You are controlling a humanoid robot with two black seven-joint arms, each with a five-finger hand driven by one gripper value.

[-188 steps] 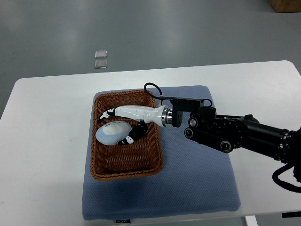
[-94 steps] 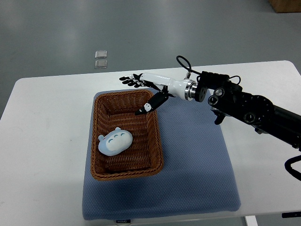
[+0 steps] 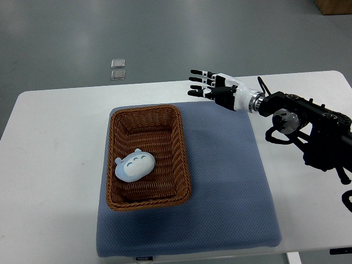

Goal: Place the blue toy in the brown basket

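Your blue toy [image 3: 135, 165] lies inside the brown basket [image 3: 182, 154], well left of and below your right hand [image 3: 217, 89]. That hand hangs empty with fingers spread, its arm cut off at the frame's right edge.

A white table [image 3: 60, 143] with rounded corners stands on a grey floor [image 3: 82, 33]. A blue-grey cushioned mat [image 3: 231, 187] lies on the tabletop, its near edge at the table's front, with a small label on that edge. Beyond the table, two small clear square objects [image 3: 117, 69] sit on the floor, one just behind the other. A brown box corner [image 3: 333, 6] shows at the top right.
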